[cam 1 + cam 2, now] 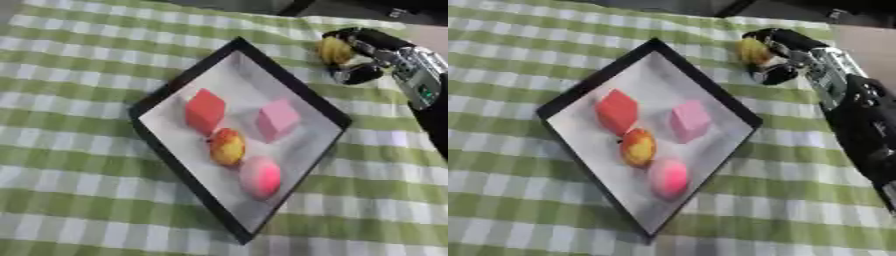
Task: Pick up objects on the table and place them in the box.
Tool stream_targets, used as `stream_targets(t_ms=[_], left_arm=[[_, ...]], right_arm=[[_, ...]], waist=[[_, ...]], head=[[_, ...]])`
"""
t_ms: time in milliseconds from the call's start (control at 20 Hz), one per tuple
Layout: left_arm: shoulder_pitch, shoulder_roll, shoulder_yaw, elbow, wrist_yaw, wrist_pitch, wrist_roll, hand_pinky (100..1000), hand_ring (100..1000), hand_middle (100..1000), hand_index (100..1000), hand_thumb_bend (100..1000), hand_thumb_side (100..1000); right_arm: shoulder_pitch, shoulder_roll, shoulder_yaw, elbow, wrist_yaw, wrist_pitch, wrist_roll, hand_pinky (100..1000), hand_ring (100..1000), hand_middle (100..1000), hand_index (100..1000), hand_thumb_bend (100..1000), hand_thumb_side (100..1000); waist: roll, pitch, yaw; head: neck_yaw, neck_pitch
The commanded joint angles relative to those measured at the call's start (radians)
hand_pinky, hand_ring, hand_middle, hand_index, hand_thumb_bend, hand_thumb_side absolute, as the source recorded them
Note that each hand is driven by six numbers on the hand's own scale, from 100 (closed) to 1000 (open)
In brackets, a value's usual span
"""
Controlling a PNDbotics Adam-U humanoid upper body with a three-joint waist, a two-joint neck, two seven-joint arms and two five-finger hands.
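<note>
Right robot hand (776, 52): black fingers, glossy, rounded at the tips. Wrist section (826, 70) silver-grey metal, blocky, with small dark fittings; a green mark shows on it. Forearm (868, 130) matte black, broad, with faint pale markings.

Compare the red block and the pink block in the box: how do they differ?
The red block is a saturated red-orange; the pink block is pale pink. The red block lies nearer the box's left wall, the pink block nearer its right wall. Both blocks look like cubes of about the same size. Both are blocky and rest on the box's pale floor, apart from each other, untouched by either hand.
</note>
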Motion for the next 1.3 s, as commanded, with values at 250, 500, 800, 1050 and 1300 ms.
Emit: stream_targets(t_ms=[250,500,800,1050,1300], left_arm=[[-0.003,0.012,0.001,-0.019,-0.001,0.001,-0.007,760,719,731,768,349,712],[0.002,0.014,0.001,-0.017,-0.006,0.0,-0.008,760,720,732,768,350,707],[0.01,0.018,0.002,-0.014,-0.016,-0.002,-0.003,759,720,732,766,353,697],[0.017,0.021,0.003,-0.01,-0.023,-0.002,-0.001,759,721,732,767,357,686],[0.025,0.031,0.02,-0.007,-0.031,-0.005,0.017,757,723,733,768,360,673]], right_arm=[[0.011,-0.055,-0.006,-0.043,-0.122,-0.014,-0.045,792,855,767,880,100,100],[0.016,-0.085,-0.004,-0.107,-0.208,-0.035,-0.055,776,828,744,857,100,100],[0.034,-0.151,0.002,-0.255,-0.313,-0.045,-0.052,762,783,710,826,100,100],[0.057,-0.201,0.019,-0.395,-0.4,-0.071,-0.035,749,748,681,798,100,100],[0.054,-0.251,0.096,-0.532,-0.484,-0.142,-0.038,730,711,660,770,100,100]], waist=[[-0.005,-0.002,-0.004],[-0.002,-0.019,-0.016],[0.005,-0.049,-0.041],[0.016,-0.076,-0.06],[0.027,-0.106,-0.076]], head=[[-0.004,-0.01],[-0.001,0.0],[0.007,0.019],[0.013,0.033],[0.02,0.048]])
